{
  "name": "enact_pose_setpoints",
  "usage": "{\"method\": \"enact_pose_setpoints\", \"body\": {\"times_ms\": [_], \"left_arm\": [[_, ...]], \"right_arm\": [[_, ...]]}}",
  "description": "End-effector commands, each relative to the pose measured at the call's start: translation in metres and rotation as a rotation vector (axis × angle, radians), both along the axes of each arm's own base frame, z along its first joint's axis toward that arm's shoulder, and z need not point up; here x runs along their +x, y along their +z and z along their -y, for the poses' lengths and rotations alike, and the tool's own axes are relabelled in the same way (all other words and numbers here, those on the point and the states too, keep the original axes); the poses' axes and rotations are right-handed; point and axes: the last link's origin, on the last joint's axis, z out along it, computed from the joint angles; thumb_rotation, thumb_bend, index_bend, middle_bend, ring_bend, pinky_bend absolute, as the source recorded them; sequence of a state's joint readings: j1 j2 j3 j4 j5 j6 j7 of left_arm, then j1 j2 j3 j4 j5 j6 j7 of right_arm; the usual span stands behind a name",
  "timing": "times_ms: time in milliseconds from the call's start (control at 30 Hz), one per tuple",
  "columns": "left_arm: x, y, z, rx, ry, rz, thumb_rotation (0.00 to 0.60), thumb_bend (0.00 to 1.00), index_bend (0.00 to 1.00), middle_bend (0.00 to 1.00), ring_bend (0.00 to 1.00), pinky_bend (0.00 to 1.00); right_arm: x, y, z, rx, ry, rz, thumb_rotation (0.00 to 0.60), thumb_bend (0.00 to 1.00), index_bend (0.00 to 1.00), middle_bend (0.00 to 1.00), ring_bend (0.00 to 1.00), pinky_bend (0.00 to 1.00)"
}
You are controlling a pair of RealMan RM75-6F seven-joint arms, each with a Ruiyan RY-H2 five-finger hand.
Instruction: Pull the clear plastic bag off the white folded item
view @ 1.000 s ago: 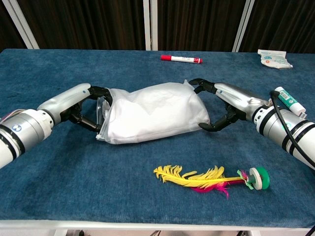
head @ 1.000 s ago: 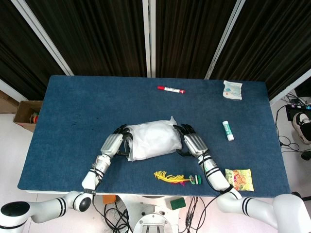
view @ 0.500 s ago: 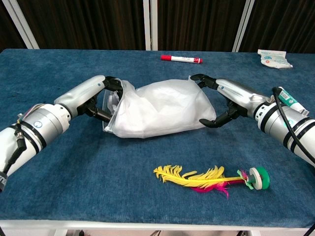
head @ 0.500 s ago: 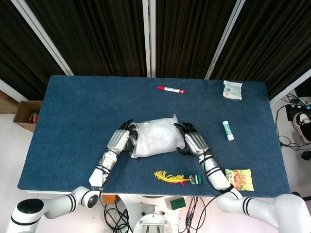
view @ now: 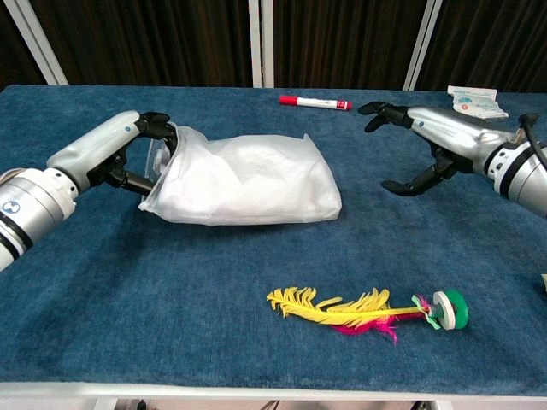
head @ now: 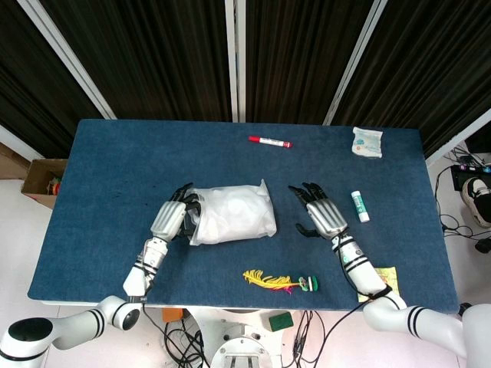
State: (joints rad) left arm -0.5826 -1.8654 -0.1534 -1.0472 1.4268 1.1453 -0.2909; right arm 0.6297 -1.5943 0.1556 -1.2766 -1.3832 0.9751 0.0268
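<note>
The white folded item, inside the clear plastic bag [head: 232, 212] [view: 246, 181], lies on the blue table near the middle. My left hand [head: 170, 218] [view: 126, 150] grips the bag's left, open end, with fingers curled round the crumpled plastic. My right hand [head: 320, 214] [view: 420, 147] hovers to the right of the bag, well apart from it. Its fingers are spread and it holds nothing. The bag's right end lies loose on the table.
A red marker [head: 270, 142] [view: 314, 102] lies behind the bag. A white packet [head: 367, 142] sits at the far right corner, with a small tube [head: 360, 206] near the right hand. A yellow feather toy [head: 278, 281] [view: 359, 306] and a snack packet [head: 381, 277] lie near the front edge.
My right hand has let go of the bag's right end and moved away to the right. The left hand has drawn the bag and its contents leftward.
</note>
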Motion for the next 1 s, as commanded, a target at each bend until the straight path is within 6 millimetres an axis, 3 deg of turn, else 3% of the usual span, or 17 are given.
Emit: {"method": "enact_pose_setpoints", "body": {"times_ms": [33, 167, 367, 600, 1000], "left_arm": [[-0.002, 0.002, 0.0, -0.007, -0.012, -0.014, 0.6, 0.59, 0.74, 0.3, 0.04, 0.09], [0.0, 0.003, 0.001, -0.015, -0.04, -0.038, 0.6, 0.59, 0.74, 0.29, 0.04, 0.09], [0.007, 0.002, 0.001, -0.027, -0.077, -0.066, 0.6, 0.58, 0.74, 0.29, 0.04, 0.09], [0.006, 0.006, -0.001, -0.028, -0.072, -0.072, 0.6, 0.58, 0.74, 0.28, 0.04, 0.09], [0.002, 0.008, 0.001, -0.026, -0.058, -0.065, 0.6, 0.58, 0.73, 0.28, 0.04, 0.09]], "right_arm": [[0.018, 0.021, 0.024, -0.011, 0.078, -0.117, 0.6, 0.32, 0.09, 0.2, 0.0, 0.03], [0.049, 0.018, 0.05, -0.039, 0.201, -0.28, 0.6, 0.32, 0.17, 0.21, 0.0, 0.03], [0.082, -0.022, 0.073, -0.036, 0.309, -0.448, 0.6, 0.32, 0.24, 0.22, 0.0, 0.03], [0.088, -0.055, 0.089, -0.035, 0.315, -0.531, 0.6, 0.32, 0.28, 0.24, 0.0, 0.03], [0.089, -0.073, 0.097, -0.021, 0.299, -0.515, 0.6, 0.37, 0.37, 0.28, 0.05, 0.05]]}}
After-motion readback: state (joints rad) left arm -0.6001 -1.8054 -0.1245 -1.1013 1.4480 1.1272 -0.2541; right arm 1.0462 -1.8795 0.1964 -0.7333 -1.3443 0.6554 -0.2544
